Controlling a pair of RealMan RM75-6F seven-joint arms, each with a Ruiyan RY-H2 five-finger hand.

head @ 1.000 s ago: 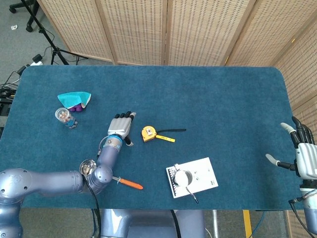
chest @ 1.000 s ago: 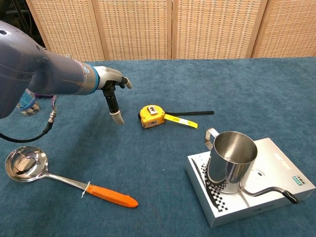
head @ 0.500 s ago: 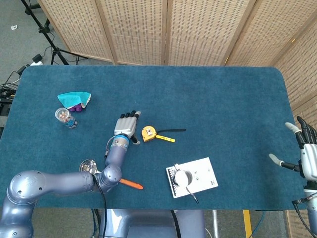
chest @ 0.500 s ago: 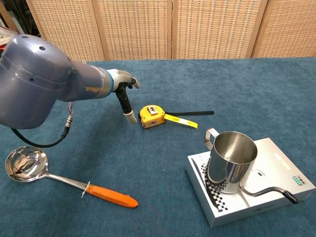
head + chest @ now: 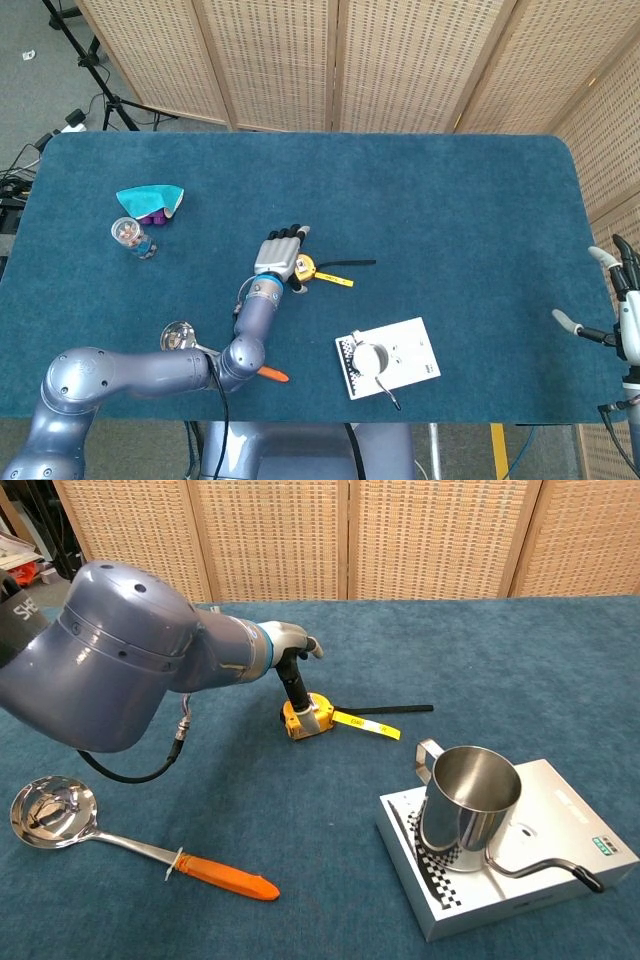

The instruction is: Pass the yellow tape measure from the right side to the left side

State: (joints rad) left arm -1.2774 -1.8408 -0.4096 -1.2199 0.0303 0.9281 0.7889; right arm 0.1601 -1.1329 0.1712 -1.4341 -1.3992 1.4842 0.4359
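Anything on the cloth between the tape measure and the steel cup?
Only the tape measure's pulled-out yellow strip and bare blue cloth lie before the steel cup, in the chest view.

blue-carpeted table (image 5: pixel 450 200), yellow tape measure (image 5: pixel 308 720), ladle (image 5: pixel 120 840), white box, small bottle (image 5: pixel 130 237), teal cloth (image 5: pixel 150 198)

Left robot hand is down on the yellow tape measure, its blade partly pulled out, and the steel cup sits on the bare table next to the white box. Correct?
Not quite. The chest view shows the cup standing on the white box, not beside it. The rest holds: the left robot hand reaches down onto the tape measure, whose blade is partly out.
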